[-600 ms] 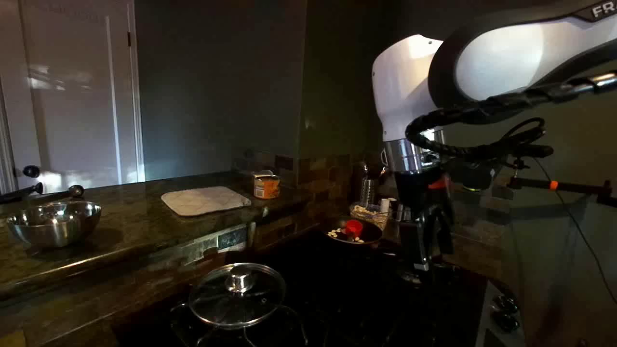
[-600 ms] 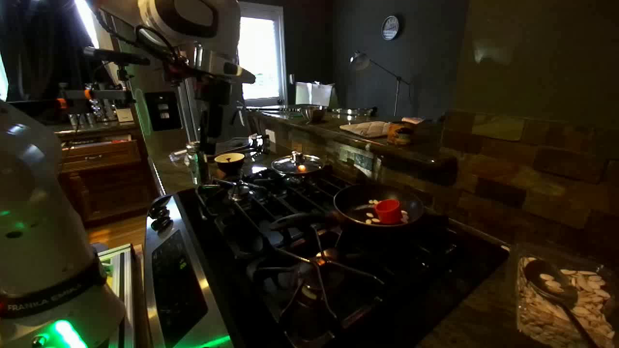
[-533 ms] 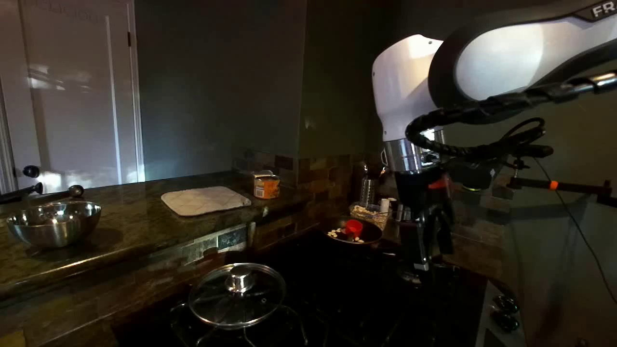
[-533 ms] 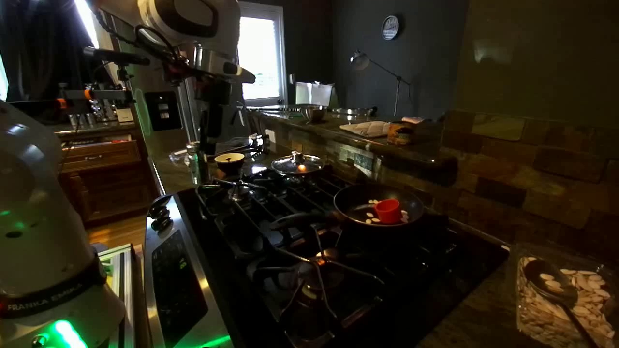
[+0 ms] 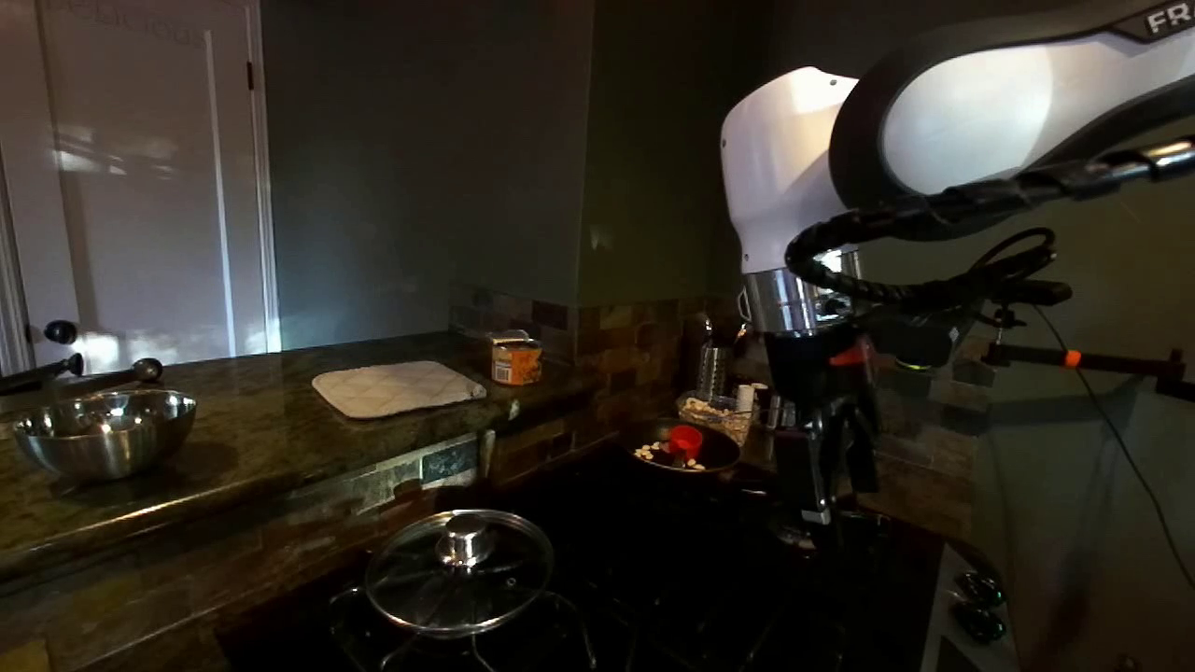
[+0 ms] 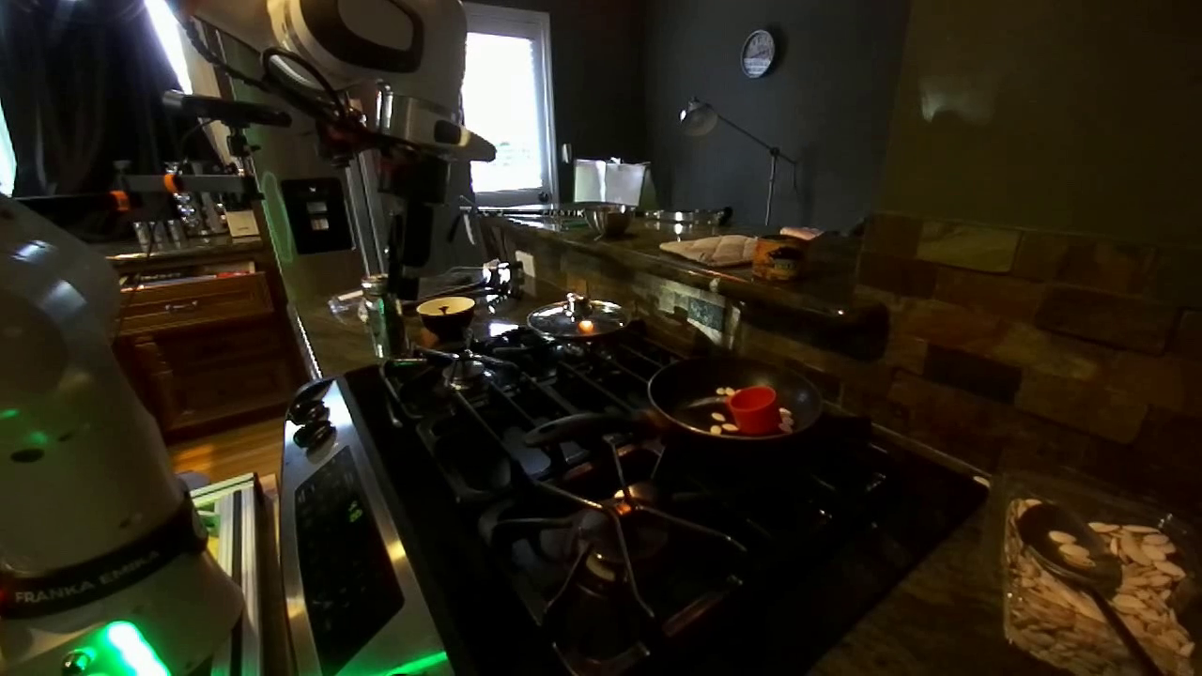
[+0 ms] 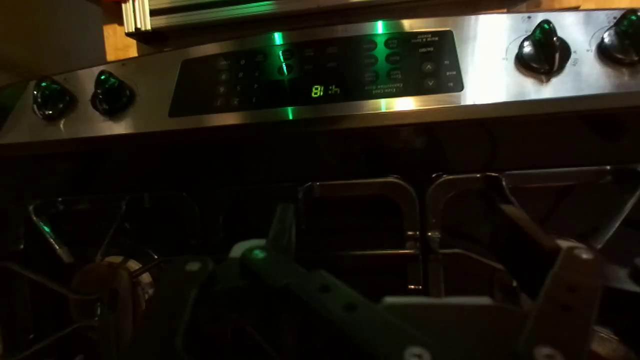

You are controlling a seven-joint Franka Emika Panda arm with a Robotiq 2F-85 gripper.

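Observation:
My gripper (image 5: 838, 499) points down above the dark stove top, open, with nothing between its fingers. It also shows dimly in an exterior view (image 6: 406, 277). In the wrist view its spread fingers (image 7: 392, 205) are above the black burner grates (image 7: 422, 235). A black pan (image 6: 690, 418) stands on the stove, apart from the gripper. A red cup (image 6: 754, 411) and several white seed-like pieces (image 6: 721, 427) lie in it. A glass lid (image 5: 509, 597) with a metal knob rests on a grate; it shows in both exterior views.
A raised counter (image 5: 280, 457) holds a steel bowl (image 5: 103, 439), a pale pot holder (image 5: 397, 389) and an orange can (image 5: 516, 362). A clear container (image 6: 1146, 601) of white pieces has a dark spoon (image 6: 1071, 549) on it. A small bowl (image 6: 446, 317) stands behind the stove. Knobs (image 7: 542, 52) line the control panel.

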